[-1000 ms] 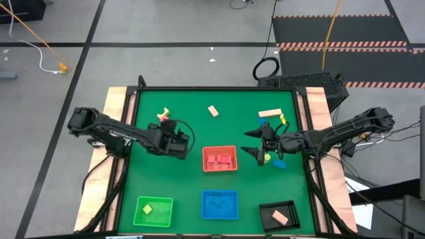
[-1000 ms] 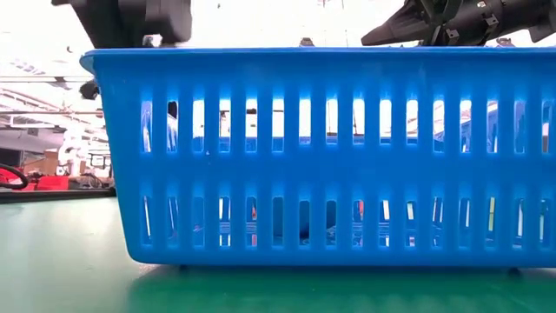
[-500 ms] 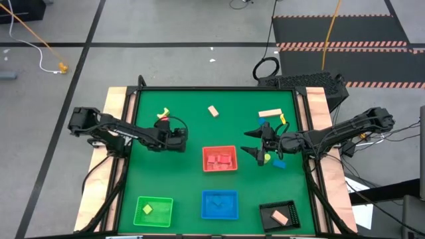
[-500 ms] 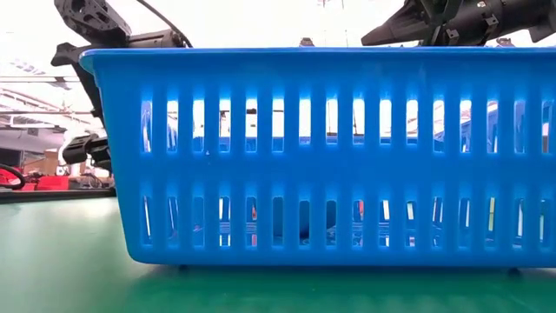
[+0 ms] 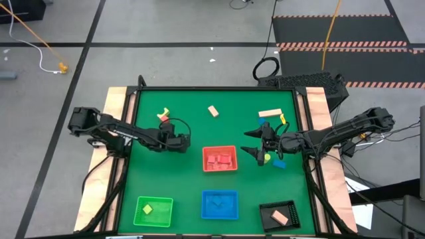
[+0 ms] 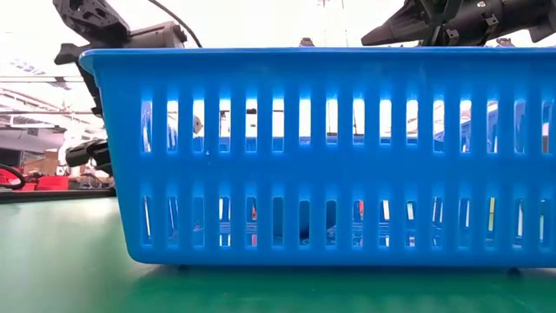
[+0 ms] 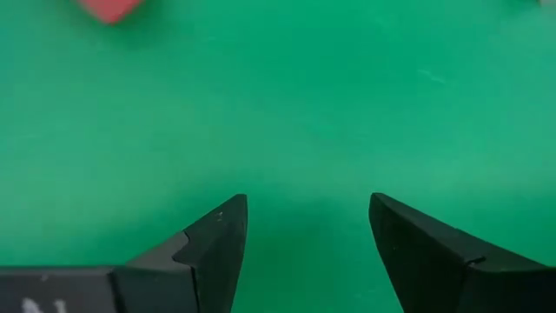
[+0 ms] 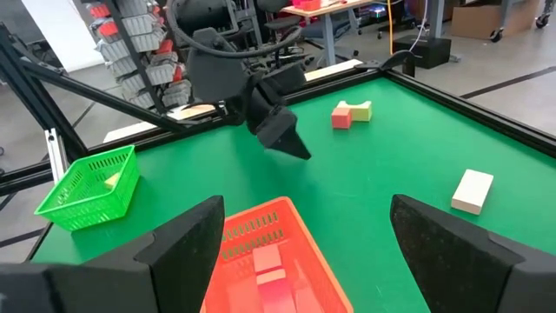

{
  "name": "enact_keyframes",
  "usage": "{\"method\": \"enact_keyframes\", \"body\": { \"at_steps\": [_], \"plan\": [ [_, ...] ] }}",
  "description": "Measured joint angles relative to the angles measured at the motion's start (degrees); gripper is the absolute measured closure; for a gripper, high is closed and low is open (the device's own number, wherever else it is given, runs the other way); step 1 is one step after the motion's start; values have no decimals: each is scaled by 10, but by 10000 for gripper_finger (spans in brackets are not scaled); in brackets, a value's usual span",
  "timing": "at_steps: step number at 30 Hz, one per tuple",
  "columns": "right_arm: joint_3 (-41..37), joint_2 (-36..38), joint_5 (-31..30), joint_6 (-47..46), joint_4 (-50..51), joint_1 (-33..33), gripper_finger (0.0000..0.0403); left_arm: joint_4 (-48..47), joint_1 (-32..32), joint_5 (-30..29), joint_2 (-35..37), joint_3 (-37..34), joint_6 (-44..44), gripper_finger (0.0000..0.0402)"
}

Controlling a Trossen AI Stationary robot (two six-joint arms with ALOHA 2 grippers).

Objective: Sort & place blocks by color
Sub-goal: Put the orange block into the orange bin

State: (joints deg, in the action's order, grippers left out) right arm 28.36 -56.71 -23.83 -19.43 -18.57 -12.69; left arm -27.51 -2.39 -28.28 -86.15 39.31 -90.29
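Observation:
My left gripper stands open low over bare green table, left of the red tray, with nothing between its fingers. A red block lies just beyond it. It is the red block that sits beside a yellow block on the table. My right gripper hangs open and raised, right of the red tray, and holds nothing. A tan block lies at the far middle. Tan, blue and yellow blocks lie at the far right.
The green tray, the blue tray and a black tray holding a tan block line the near edge. The blue tray's wall fills the low view. A blue block and a small yellow-green piece lie under my right gripper.
My left gripper has sunk toward the table, rolled, and tipped its fingers further downward. It has stayed left of the red tray.

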Motion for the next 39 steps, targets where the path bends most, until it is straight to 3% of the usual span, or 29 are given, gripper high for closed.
{"method": "enact_keyframes", "body": {
  "at_steps": [7,16,25,39],
  "plan": [
    [0,0,0,0,0,0,85,-62,79,7,0,10,-50,158],
    [0,0,0,0,0,0,85,-152,204,83,8,58,-4,158],
    [0,0,0,0,0,0,85,-152,297,134,8,63,-6,158],
    [0,0,0,0,0,0,85,-125,353,155,8,63,0,158]
  ]
}}
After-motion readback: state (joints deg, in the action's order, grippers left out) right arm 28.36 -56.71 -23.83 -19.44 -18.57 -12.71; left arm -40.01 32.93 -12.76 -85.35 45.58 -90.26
